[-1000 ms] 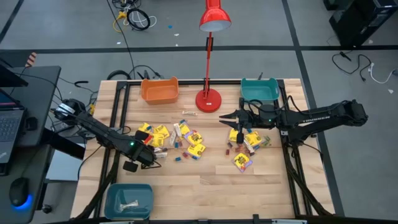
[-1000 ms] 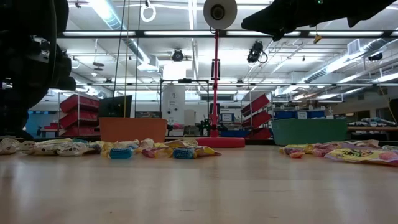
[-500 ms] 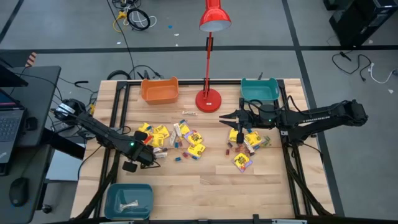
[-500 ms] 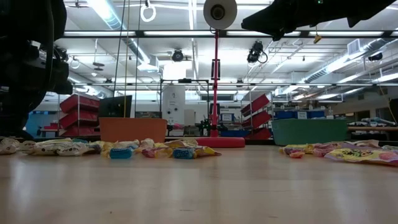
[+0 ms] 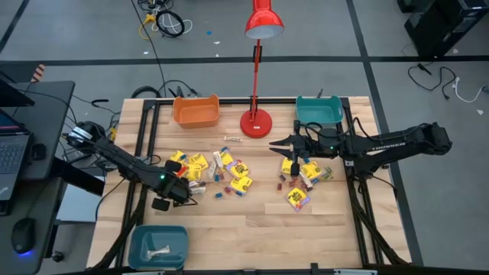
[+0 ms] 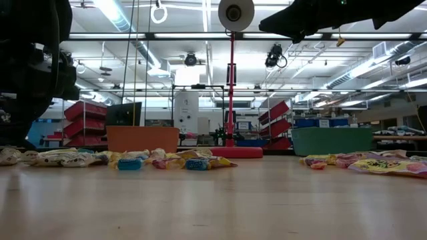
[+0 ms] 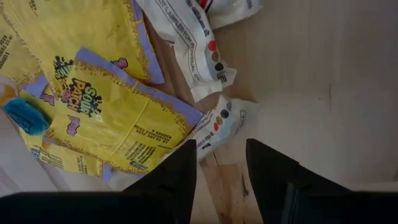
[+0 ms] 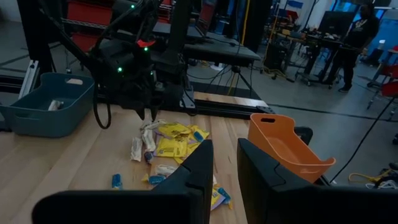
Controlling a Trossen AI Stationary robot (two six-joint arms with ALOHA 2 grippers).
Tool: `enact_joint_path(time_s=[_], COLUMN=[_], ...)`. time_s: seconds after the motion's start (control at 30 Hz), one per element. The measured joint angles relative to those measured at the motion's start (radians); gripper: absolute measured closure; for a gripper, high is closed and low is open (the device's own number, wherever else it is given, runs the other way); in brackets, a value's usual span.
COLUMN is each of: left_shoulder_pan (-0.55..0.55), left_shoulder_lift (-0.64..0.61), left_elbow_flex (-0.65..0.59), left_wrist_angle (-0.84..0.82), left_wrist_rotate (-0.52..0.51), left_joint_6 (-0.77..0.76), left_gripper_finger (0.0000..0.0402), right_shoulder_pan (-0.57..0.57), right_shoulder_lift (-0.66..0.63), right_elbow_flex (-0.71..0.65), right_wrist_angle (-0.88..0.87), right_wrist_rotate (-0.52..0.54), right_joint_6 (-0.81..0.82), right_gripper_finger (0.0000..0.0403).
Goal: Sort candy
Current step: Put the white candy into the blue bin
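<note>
While I watched from my station, the candy [image 5: 229, 173] lay scattered mid-table, between the orange bin [image 5: 196, 111] and the teal bin [image 5: 318, 109]. My left gripper [image 7: 221, 163] sat low over a pale beige bar [image 7: 219, 124], fingers parted, apparently holding nothing. My right gripper [image 5: 293, 164] hung above yellow packets [image 5: 299, 198]; fingers narrowly apart, empty.

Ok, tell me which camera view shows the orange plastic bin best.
The right wrist view: the orange plastic bin sits close, rim and inner wall plain. The high view shows the bin small, from above, at the table's far edge. The low view gives only its side wall. The left wrist view misses it.
</note>
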Motion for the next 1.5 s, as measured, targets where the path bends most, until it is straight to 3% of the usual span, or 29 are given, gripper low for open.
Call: enact_joint_path(time_s=[0.77, 0.93, 1.27, 1.5], left_shoulder_pan=[0.0, 0.0, 0.0, 0.0], left_shoulder_lift=[0.015, 0.015, 0.014, 0.014], left_elbow_flex=[-0.007, -0.038, -0.043, -0.043], left_wrist_angle=[0.051, 0.057, 0.053, 0.05], left_wrist_rotate=[0.0, 0.063, 0.062, 0.062], left_joint_6=[-0.06, -0.082, -0.105, -0.103], left_gripper_finger=[0.0259, 0.026, 0.0261, 0.0317], right_shoulder_pan=[0.001, 0.004, 0.013, 0.013], right_shoulder_lift=[0.0, 0.0, 0.0, 0.0], right_elbow_flex=[0.0, 0.0, 0.0, 0.0], right_wrist_angle=[-0.02, -0.024, -0.021, -0.021], right_wrist_rotate=[0.0, -0.006, -0.006, -0.006], right_joint_6=[0.003, 0.003, 0.001, 0.001], right_gripper_finger=[0.0343, 0.0343, 0.0343, 0.0343])
